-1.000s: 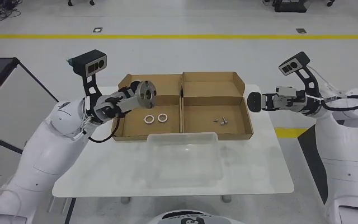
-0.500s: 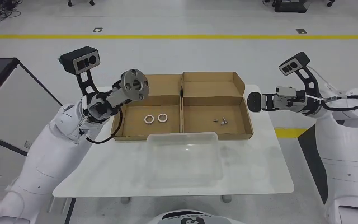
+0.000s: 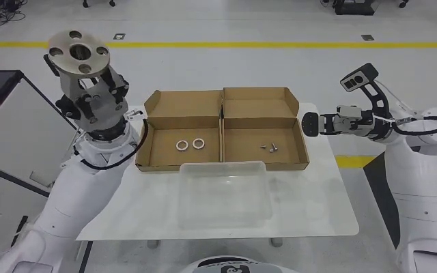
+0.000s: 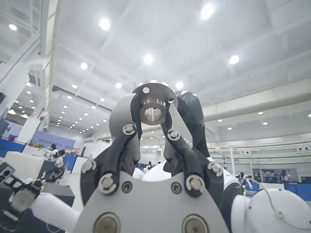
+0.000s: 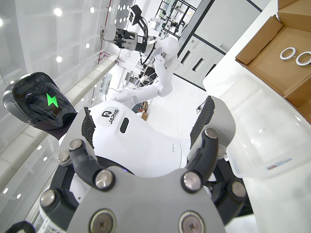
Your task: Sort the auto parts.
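Observation:
My left gripper [image 4: 151, 112] is shut on a round metal flange [image 4: 153, 103] with bolt holes, pointing straight up, high above the table's left side. In the top view the flange [image 3: 79, 53] faces the camera, off the table to the left of the cardboard box [image 3: 222, 158]. Two white rings [image 3: 190, 144] lie in the box's left compartment, three small screws [image 3: 270, 145] in the right one. My right gripper [image 5: 150, 124] is open and holds nothing; it hovers beyond the table's right edge [image 3: 308, 123]. The rings [image 5: 294, 56] appear in the right wrist view as well.
A clear plastic bin [image 3: 222, 194] stands on the white table [image 3: 307, 211] just in front of the box. The box's back flaps stand upright. A yellow floor line [image 3: 273, 44] runs behind the table.
My left arm has swung up and to the left, away from the box, turning the flange to face upward. The right arm has not moved.

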